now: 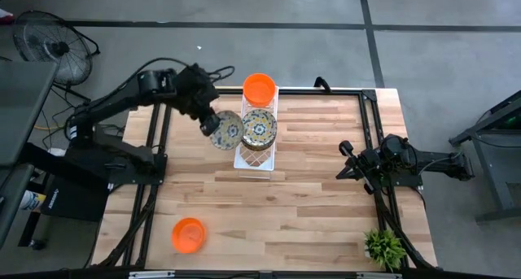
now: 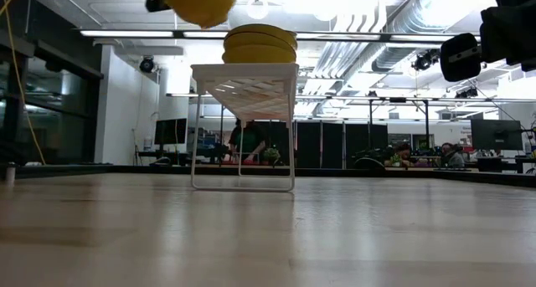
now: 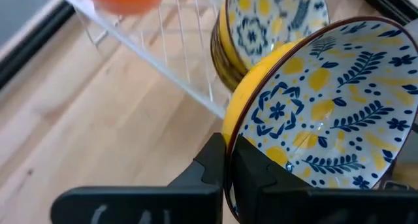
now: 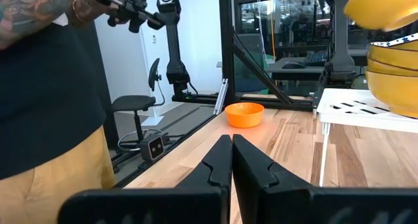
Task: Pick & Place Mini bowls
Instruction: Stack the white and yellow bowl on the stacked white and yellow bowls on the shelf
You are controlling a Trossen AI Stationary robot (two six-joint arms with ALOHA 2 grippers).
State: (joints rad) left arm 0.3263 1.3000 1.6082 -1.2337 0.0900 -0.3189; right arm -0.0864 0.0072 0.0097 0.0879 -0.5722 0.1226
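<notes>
Looking across your table from the near edge, you have one orange mini bowl (image 1: 188,234) sitting alone on the wood near the front left, well apart from everything else. A small green plant (image 1: 383,246) stands at the front right corner. Midway up the right side, your right gripper (image 1: 345,159) waits above the table edge with its fingers pressed together and nothing between them. Farther back, your left gripper (image 1: 209,122) is pinching the rim of a floral mini bowl (image 1: 227,129), held tilted in the air just beside the white lattice tray (image 1: 254,159) and clear of the tabletop. On that tray sits a stack of floral mini bowls (image 1: 260,127), just beside the held one; you cannot tell how many are in it. At the tray's far end rests another orange bowl (image 1: 260,89). In the right wrist view a person (image 4: 46,87) stands beyond the table.
</notes>
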